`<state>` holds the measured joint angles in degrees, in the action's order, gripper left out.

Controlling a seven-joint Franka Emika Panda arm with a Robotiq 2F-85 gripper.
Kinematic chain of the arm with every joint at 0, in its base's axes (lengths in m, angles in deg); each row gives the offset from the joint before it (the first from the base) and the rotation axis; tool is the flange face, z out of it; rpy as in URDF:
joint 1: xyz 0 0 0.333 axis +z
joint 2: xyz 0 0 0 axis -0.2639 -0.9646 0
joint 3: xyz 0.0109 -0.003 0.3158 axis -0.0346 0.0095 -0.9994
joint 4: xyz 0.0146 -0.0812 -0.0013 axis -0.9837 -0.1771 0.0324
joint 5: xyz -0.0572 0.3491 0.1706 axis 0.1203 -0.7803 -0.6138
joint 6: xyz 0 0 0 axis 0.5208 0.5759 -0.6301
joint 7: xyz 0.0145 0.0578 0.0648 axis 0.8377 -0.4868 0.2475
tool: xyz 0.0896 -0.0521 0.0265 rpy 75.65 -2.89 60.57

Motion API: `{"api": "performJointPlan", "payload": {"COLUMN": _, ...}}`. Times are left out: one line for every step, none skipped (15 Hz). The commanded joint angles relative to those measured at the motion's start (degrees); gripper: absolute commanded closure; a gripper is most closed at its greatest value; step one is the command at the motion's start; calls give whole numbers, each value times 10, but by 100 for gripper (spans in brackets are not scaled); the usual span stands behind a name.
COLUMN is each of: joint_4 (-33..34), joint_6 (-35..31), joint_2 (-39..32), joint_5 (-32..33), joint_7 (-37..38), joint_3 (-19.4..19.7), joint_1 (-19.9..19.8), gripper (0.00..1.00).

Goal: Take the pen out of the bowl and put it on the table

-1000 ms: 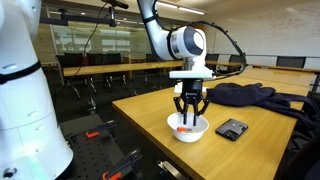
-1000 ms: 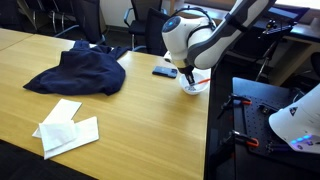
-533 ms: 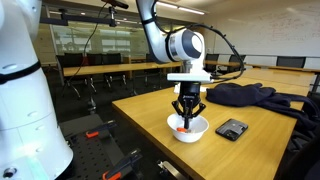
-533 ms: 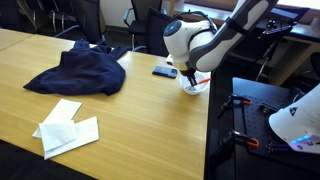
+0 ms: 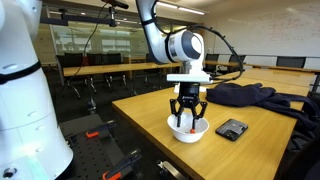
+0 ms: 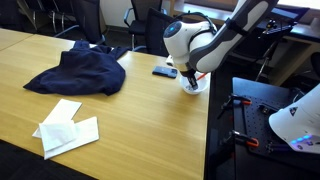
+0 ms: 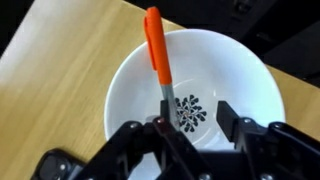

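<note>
The white bowl (image 7: 195, 75) stands near the corner of the tan table (image 5: 140, 105) and shows in both exterior views (image 5: 188, 131) (image 6: 196, 87). It has a dark flower pattern on its bottom. The orange-red pen (image 7: 154, 45) lies in it, its orange end resting on the far rim and its grey end down by my left finger (image 7: 160, 125). My gripper (image 7: 190, 120) is open and lowered into the bowl, its fingers astride the pattern and the pen's lower end just inside the left finger. It points down at a slant.
A dark flat device (image 5: 232, 128) (image 6: 164, 72) lies next to the bowl. A dark blue cloth (image 5: 245, 95) (image 6: 80, 70) is heaped further along the table. White papers (image 6: 68, 128) lie near the other end. The table's edge (image 6: 208, 110) runs close by the bowl.
My gripper has sunk a little lower into the bowl. The pen has shifted in the bowl, which has not moved.
</note>
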<state>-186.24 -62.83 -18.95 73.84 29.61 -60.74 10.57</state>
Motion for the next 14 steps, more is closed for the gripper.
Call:
{"api": "performJointPlan", "payload": {"joint_4": -3, "joint_6": -6, "joint_2": 2, "joint_5": 22, "joint_7": -8, "joint_3": 3, "joint_1": 3, "gripper": 32}}
{"api": "performJointPlan", "payload": {"joint_4": -6, "joint_6": -9, "joint_2": 4, "joint_5": 36, "joint_7": -10, "joint_3": 4, "joint_1": 5, "gripper": 33}}
{"api": "performJointPlan", "payload": {"joint_4": -8, "joint_6": -9, "joint_2": 6, "joint_5": 51, "joint_7": -13, "joint_3": 5, "joint_1": 7, "gripper": 38}}
{"api": "performJointPlan", "payload": {"joint_4": -5, "joint_6": -3, "joint_2": 3, "joint_5": 71, "joint_7": -14, "joint_3": 7, "joint_1": 10, "gripper": 42}}
{"api": "performJointPlan", "payload": {"joint_4": -3, "joint_6": 2, "joint_2": 1, "joint_5": 89, "joint_7": -16, "joint_3": 8, "joint_1": 12, "gripper": 49}}
{"api": "performJointPlan", "payload": {"joint_4": -1, "joint_6": 8, "joint_2": -3, "joint_5": 101, "joint_7": -24, "joint_3": 7, "joint_1": 11, "gripper": 46}}
{"api": "performJointPlan", "payload": {"joint_4": -1, "joint_6": 10, "joint_2": -4, "joint_5": 112, "joint_7": -31, "joint_3": 6, "joint_1": 10, "gripper": 52}}
{"api": "performJointPlan", "payload": {"joint_4": 0, "joint_6": 11, "joint_2": -8, "joint_5": 116, "joint_7": -43, "joint_3": 4, "joint_1": 7, "gripper": 71}}
{"api": "performJointPlan", "payload": {"joint_4": 0, "joint_6": 12, "joint_2": -10, "joint_5": 115, "joint_7": -58, "joint_3": 2, "joint_1": 3, "gripper": 72}}
{"api": "performJointPlan", "payload": {"joint_4": 2, "joint_6": 14, "joint_2": -14, "joint_5": 108, "joint_7": -71, "joint_3": 0, "joint_1": 0, "gripper": 80}}
{"api": "performJointPlan", "payload": {"joint_4": 3, "joint_6": 14, "joint_2": -16, "joint_5": 108, "joint_7": -79, "joint_3": 0, "joint_1": -2, "gripper": 87}}
{"api": "performJointPlan", "payload": {"joint_4": 3, "joint_6": 16, "joint_2": -18, "joint_5": 107, "joint_7": -82, "joint_3": 0, "joint_1": -2, "gripper": 96}}
{"api": "performJointPlan", "payload": {"joint_4": 1, "joint_6": 19, "joint_2": -15, "joint_5": 104, "joint_7": -85, "joint_3": -1, "joint_1": -2, "gripper": 100}}
{"api": "performJointPlan", "payload": {"joint_4": 1, "joint_6": 38, "joint_2": -8, "joint_5": 96, "joint_7": -75, "joint_3": -1, "joint_1": 2, "gripper": 100}}
